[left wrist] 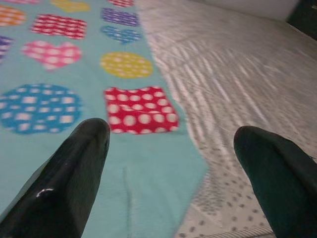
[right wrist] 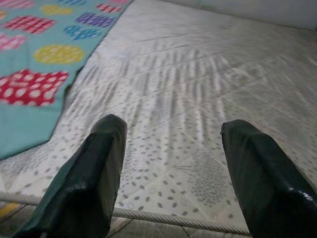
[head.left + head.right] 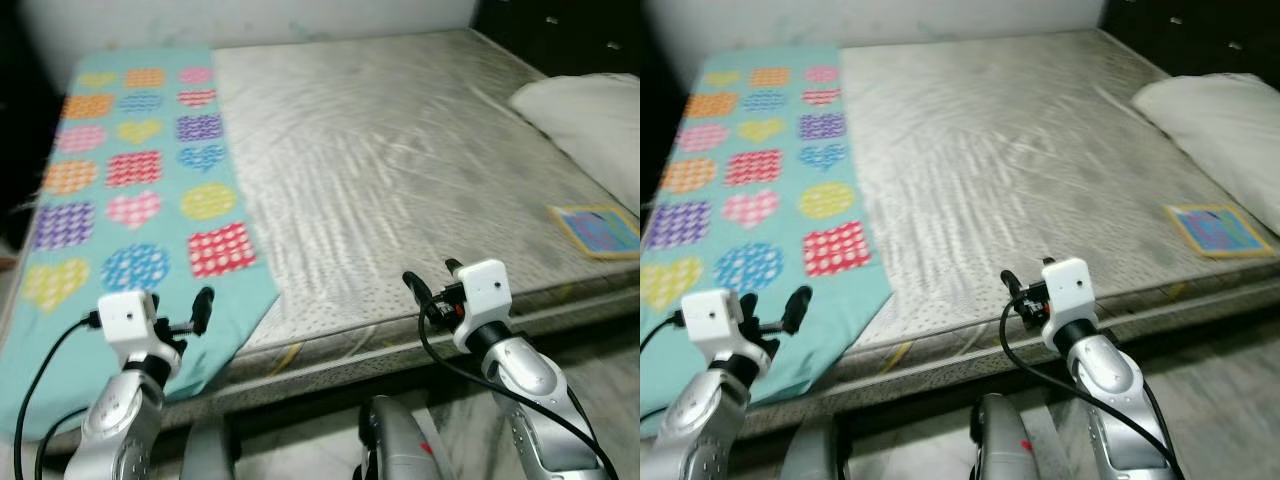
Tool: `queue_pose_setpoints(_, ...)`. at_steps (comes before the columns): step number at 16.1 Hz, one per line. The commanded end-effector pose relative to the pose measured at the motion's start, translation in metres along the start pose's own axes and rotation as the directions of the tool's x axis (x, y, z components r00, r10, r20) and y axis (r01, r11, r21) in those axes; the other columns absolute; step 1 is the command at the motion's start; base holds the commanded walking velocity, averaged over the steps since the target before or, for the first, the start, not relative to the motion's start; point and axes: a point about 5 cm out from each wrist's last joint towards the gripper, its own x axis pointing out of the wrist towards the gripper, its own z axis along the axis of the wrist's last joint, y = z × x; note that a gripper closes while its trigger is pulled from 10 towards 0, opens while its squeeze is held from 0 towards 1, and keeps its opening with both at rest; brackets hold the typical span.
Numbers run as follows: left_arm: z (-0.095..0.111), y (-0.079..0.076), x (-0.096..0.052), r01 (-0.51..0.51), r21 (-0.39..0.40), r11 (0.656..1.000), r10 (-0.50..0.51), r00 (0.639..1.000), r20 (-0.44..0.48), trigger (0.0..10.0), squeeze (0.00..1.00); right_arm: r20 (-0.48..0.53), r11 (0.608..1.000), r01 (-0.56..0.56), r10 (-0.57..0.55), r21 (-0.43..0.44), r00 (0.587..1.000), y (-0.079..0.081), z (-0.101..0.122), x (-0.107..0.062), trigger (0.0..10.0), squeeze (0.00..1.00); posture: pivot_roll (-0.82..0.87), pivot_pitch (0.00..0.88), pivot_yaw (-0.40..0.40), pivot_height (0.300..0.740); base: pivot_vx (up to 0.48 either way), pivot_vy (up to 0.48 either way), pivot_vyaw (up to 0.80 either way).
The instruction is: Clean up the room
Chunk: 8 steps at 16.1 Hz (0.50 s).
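Bed [image 3: 400,150] with grey mattress. Teal blanket [image 3: 130,200] flat along bed's left side, near corner hanging over edge. Left end effector [image 1: 173,173] above blanket corner, fingers wide apart, empty. Right end effector [image 2: 171,173] over mattress front edge, wide open, empty. Head views add pillow [image 3: 590,120], cut off at right, and small mat [image 3: 597,230] near right edge. Everything slightly blurred.

Both arms are silver, rounded metal shells, each topped at the wrist by a white boxy camera housing with small dark screw holes. Black cables loop loosely from each housing back along the forearm. The left gripper [image 1: 171,168] and right gripper [image 2: 171,168] each carry two thick, glossy black fingers with rounded tips.
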Motion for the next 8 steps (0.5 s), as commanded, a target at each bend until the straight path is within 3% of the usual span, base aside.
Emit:
queue_pose_setpoints(1,-0.0015,0.0087,-0.0019,-0.037,0.02,0.999,0.038,0.999,-0.02,10.0,0.0,0.022,1.0,-0.017,0.017,-0.009,1.0,0.0028,0.0059,0.0,10.0,0.0,-0.16,0.119,-0.034,0.6,0.0,0.0,0.8)
queue_pose_setpoints(2,-0.0013,0.01,-0.0003,-0.043,0.025,0.999,0.044,0.999,-0.026,10.0,0.0,0.02,1.0,-0.016,0.016,-0.004,1.0,0.002,0.0059,-0.0015,10.0,0.0,-0.16,0.124,-0.037,0.6,0.0,0.0,0.8)
queue_pose_setpoints(8,-0.0044,0.004,0.0074,-0.008,0.006,1.0,0.008,0.997,-0.072,10.0,0.0,-0.003,0.999,0.026,-0.026,0.02,1.0,-0.0046,0.0053,-0.0084,10.0,0.0,-0.19,0.144,-0.044,0.6,0.0,0.0,0.0)
